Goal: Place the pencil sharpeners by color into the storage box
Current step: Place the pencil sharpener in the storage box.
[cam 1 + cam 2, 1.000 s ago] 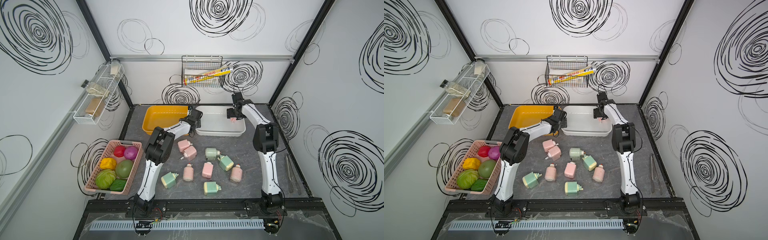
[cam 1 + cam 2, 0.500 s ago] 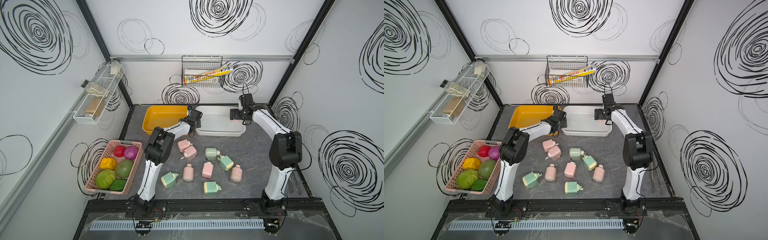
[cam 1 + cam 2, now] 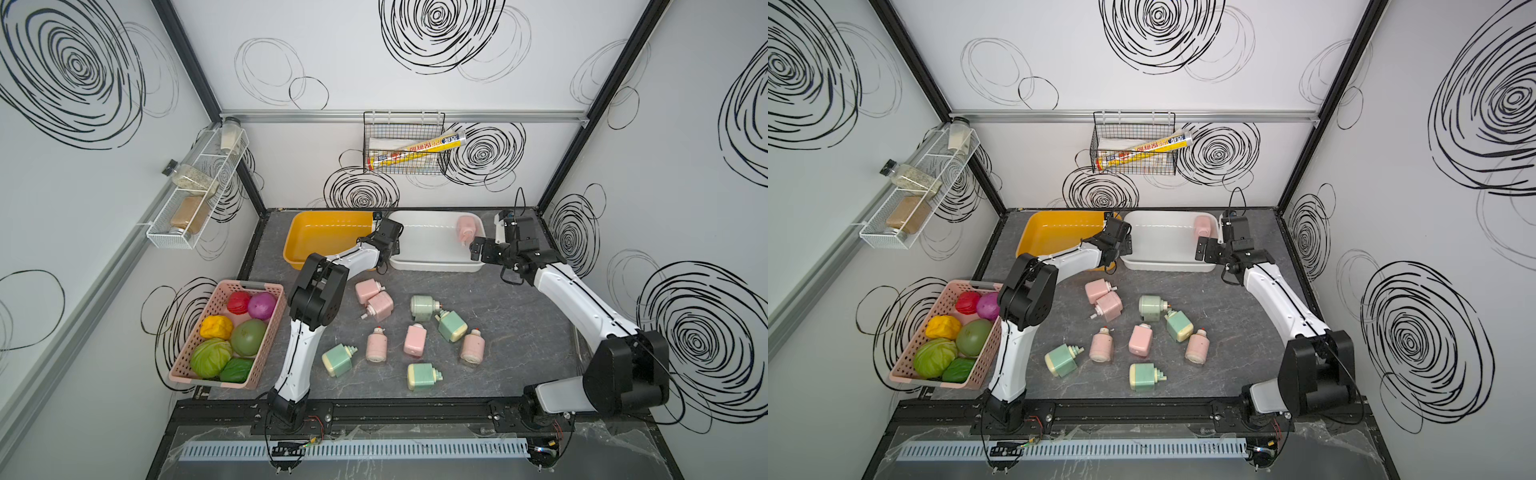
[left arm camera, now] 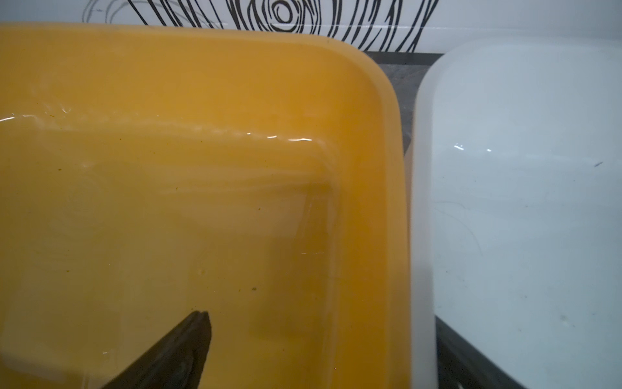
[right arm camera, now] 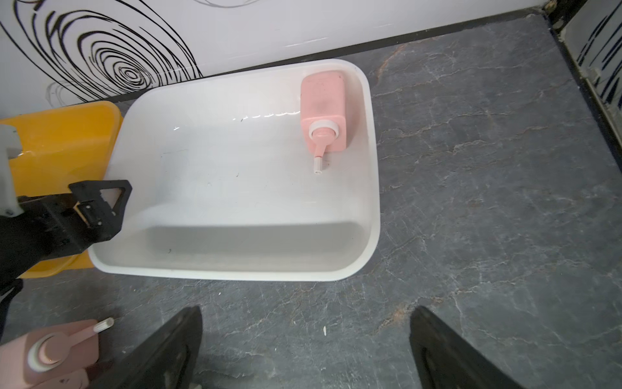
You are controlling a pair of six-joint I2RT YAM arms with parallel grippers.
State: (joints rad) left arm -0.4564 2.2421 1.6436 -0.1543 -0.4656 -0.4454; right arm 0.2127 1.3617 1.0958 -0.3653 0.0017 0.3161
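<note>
Lying in the white box [image 3: 432,266], at its right end in both top views, is one pink sharpener [image 3: 465,227]. Nine more sharpeners [image 3: 415,340] lie loose on the table [image 3: 519,332] at centre frame. Beside that end hangs the right gripper [image 3: 484,251]. The left gripper [image 3: 384,241], spread and empty, sits between the yellow box [image 3: 324,237] and the white one.

Left wrist view: one finger [image 4: 175,353] shows at the bottom edge, over yellow.

Right wrist view: the fingers [image 5: 168,350] are spread wide and empty along the bottom. The pink sharpener [image 5: 323,114] is in the box at upper centre.

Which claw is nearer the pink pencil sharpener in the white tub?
Right. Right claw: open, outside the white tub by the pink pencil sharpener. Left claw: over the yellow tub.
</note>
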